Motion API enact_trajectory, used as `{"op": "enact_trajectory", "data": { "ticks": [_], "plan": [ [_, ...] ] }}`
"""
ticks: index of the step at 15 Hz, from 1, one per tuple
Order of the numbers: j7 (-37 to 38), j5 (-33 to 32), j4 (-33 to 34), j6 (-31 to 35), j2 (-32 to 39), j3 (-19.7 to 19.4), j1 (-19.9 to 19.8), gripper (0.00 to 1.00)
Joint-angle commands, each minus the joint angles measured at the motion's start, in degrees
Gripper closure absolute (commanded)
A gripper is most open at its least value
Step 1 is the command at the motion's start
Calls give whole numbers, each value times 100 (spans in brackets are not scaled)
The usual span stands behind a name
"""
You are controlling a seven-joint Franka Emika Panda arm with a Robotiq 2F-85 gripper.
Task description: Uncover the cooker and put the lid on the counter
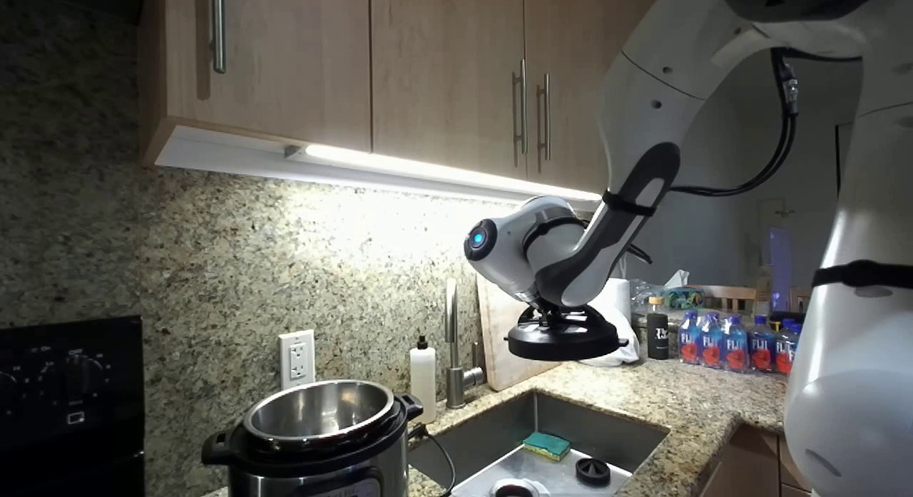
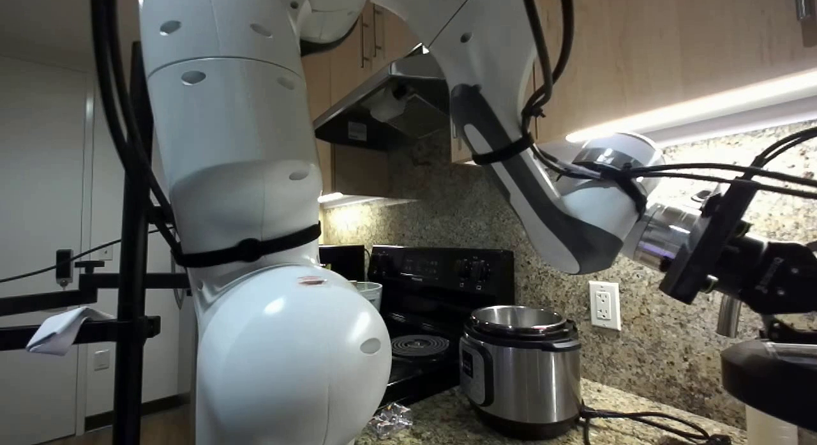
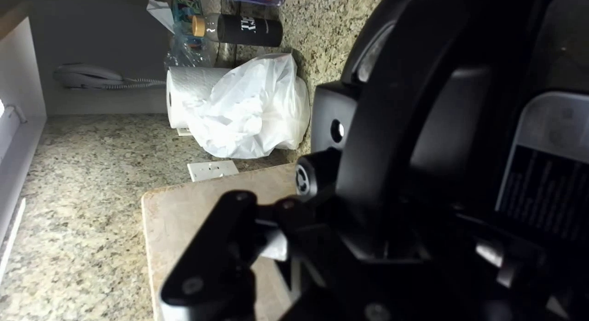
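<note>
In an exterior view, the pressure cooker stands right of the stove and left of the sink, in which a sponge lies; a faucet stands behind the sink, with the lid suspended to the cooker's right and, further right, water bottles standing on the counter.

The white arm has grey panels, black straps and cables, 1 blue light and a black claw.

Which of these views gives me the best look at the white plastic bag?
The wrist view: the white plastic bag shows large there, nothing covering it, in front of the paper towel roll. In an exterior view it is partly hidden behind the lid. It appears nowhere else.
</note>
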Motion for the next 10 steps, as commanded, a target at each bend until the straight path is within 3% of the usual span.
{"op": "enact_trajectory", "data": {
  "ticks": [1, 5, 10],
  "plan": [
    [-62, -354, 819, 423, 444, -302, -386, 99],
    [-57, -282, 1504, 851, 1039, -573, -727, 99],
    [-90, -150, 2331, 926, 1723, -763, -1129, 99]
  ]
}}
